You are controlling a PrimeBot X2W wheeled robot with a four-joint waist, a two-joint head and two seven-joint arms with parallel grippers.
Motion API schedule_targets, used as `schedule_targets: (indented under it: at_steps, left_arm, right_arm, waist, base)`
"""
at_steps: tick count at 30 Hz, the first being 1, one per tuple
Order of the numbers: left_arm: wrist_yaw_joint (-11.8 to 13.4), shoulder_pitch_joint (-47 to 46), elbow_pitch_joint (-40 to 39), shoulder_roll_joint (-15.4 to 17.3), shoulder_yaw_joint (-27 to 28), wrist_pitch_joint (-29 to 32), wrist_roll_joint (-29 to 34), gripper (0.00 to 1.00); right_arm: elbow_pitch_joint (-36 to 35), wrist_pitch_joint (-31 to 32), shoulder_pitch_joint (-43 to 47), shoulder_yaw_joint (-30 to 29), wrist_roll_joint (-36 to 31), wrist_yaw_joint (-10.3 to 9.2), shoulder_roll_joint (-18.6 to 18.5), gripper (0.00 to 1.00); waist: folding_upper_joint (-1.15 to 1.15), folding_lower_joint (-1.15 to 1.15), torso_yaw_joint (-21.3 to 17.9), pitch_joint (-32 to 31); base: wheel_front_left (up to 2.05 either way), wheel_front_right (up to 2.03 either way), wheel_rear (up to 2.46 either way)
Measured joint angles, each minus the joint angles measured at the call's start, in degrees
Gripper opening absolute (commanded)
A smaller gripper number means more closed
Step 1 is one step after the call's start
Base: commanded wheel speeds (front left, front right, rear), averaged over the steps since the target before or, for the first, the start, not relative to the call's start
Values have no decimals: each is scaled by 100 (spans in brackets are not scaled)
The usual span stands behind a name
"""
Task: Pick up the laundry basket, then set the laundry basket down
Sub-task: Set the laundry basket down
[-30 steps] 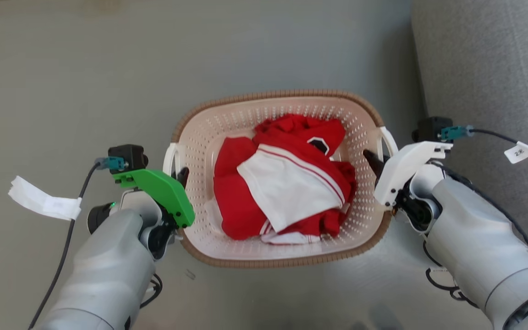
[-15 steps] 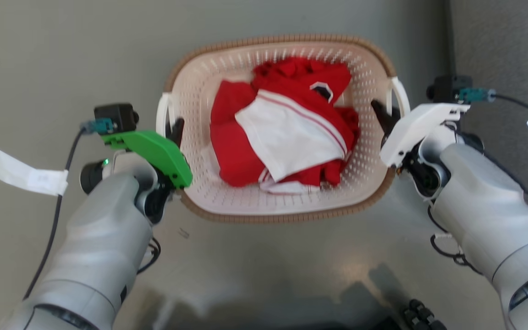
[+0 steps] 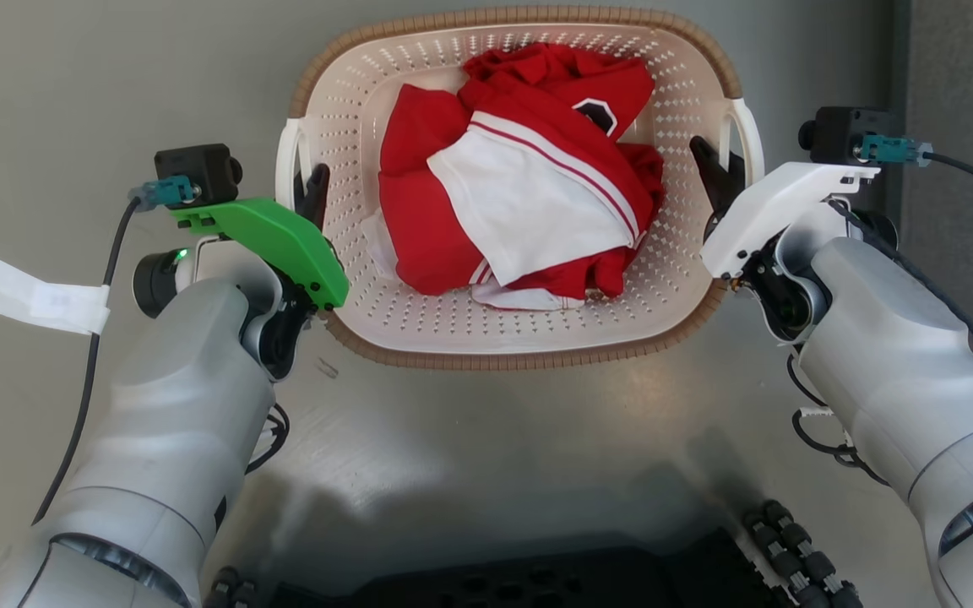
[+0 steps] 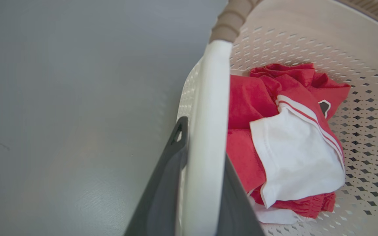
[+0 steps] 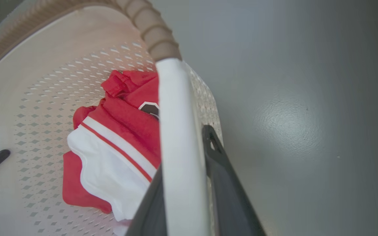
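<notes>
The laundry basket (image 3: pixel 520 359) is cream perforated plastic with a brown woven-look rim, and red-and-white clothing (image 3: pixel 529 211) lies bunched inside it. My left gripper (image 3: pixel 305 181) is shut on the basket's white left handle (image 3: pixel 286 160); in the left wrist view the dark fingers (image 4: pixel 176 144) flank that handle (image 4: pixel 208 131). On the other side, my right gripper (image 3: pixel 719 169) is shut on the white right handle (image 3: pixel 748 127), with its fingers (image 5: pixel 215 154) either side of the handle bar (image 5: pixel 179 131).
Grey floor (image 3: pixel 486 473) surrounds the basket. A grey upholstered edge (image 3: pixel 968 84) runs along the far right. My black base (image 3: pixel 537 583) fills the bottom edge. A white tag (image 3: pixel 22 287) hangs on the left arm's cable.
The head view has shifted: the basket and both grippers now sit higher in the picture, together. My black base has come into view at the bottom. Both holds on the handles are unchanged.
</notes>
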Motion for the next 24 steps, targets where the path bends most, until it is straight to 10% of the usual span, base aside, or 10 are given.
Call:
schedule_targets:
  at_steps: [24]
  left_arm:
    - [0, -178, -10, 41, -85, -233, 9, 0]
  right_arm:
    - [30, -290, -235, 170, 1, 0, -2, 0]
  waist:
    - [0, 0, 26, 477]
  base:
    - [0, 0, 0]
